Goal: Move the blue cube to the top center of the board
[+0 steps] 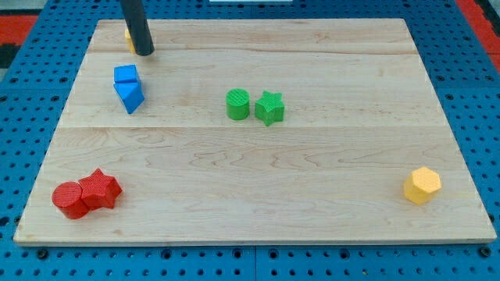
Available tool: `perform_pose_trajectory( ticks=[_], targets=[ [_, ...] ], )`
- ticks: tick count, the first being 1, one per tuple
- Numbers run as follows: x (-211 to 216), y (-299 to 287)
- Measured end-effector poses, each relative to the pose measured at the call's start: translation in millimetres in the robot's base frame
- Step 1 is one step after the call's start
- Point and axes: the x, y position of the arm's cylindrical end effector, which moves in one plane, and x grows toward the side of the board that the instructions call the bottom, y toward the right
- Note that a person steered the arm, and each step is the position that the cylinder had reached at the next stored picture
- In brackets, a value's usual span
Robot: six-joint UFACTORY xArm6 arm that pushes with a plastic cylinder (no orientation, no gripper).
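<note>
The blue cube (pixel 125 75) sits on the wooden board (pixel 258 164) at the upper left, touching a blue triangular block (pixel 130 96) just below it. My tip (pixel 144 53) is the lower end of the dark rod at the top left. It stands a little above and to the right of the blue cube, apart from it. A yellow block (pixel 129 39) is mostly hidden behind the rod, so its shape cannot be made out.
A green cylinder (pixel 237 104) and a green star (pixel 269 107) stand close together, not touching, near the board's centre. A red cylinder (pixel 70 200) and a red star (pixel 99 188) touch at the bottom left. A yellow hexagon (pixel 423 185) lies at the lower right.
</note>
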Motion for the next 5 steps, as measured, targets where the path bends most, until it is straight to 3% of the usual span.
perform_pose_trajectory(
  ticks=[1, 2, 4, 5],
  targets=[
    [30.2, 1.8],
    [3.8, 15.7],
    [29.5, -94.5],
    [57.8, -55.8]
  ],
)
